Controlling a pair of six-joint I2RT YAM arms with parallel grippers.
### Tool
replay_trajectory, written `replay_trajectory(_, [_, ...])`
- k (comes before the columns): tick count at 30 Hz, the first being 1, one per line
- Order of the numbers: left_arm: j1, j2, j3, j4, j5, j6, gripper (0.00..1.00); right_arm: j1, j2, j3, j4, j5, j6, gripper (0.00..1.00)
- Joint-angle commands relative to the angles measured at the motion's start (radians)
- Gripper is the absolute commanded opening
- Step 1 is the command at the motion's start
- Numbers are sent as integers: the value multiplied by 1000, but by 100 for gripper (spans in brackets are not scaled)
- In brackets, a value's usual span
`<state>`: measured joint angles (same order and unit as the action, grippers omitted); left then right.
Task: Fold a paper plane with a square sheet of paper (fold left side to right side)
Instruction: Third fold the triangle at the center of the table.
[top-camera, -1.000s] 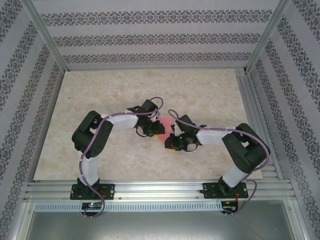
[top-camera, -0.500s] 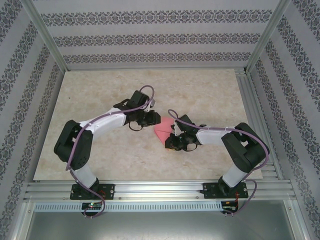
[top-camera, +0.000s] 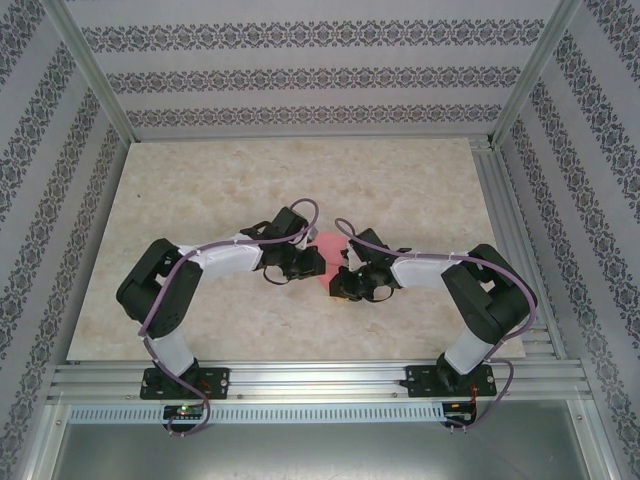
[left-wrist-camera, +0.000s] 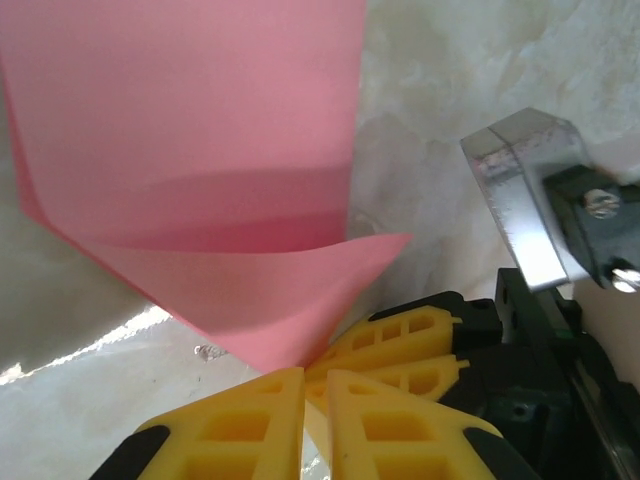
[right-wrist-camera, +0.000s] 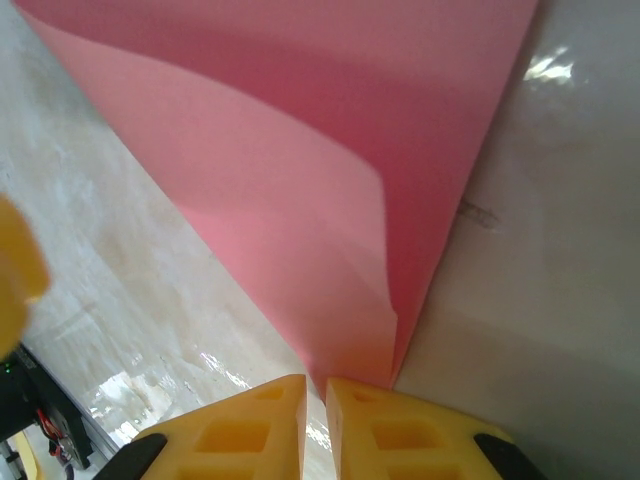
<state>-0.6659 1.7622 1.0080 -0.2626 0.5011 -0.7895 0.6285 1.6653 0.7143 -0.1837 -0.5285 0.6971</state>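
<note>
The tabletop (top-camera: 200, 190) carries the square sheet of paper (top-camera: 326, 246) at its centre, only partly folded. One flap curls up uncreased but the sheet already narrows to a dart-like point, so I judge some folds are done. The left tool (left-wrist-camera: 314, 385) is above the sheet, holding nothing, and the right tool (right-wrist-camera: 316, 385) pinches the paper's pointed end between pressed-together fingers.

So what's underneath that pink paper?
The pale marbled tabletop shows around the pink paper. Where it curls up, more of the same sheet lies beneath; the surface directly under that is covered.
</note>
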Motion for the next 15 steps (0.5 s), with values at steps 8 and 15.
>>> replay_trajectory(8, [-47,104,27,106,14,-63,15,28,63,-26,-106,74,-17,16])
replay_trajectory(15, [-47,113,34,48,-43,-35,15,31,66,-22,-131,87,-25,16])
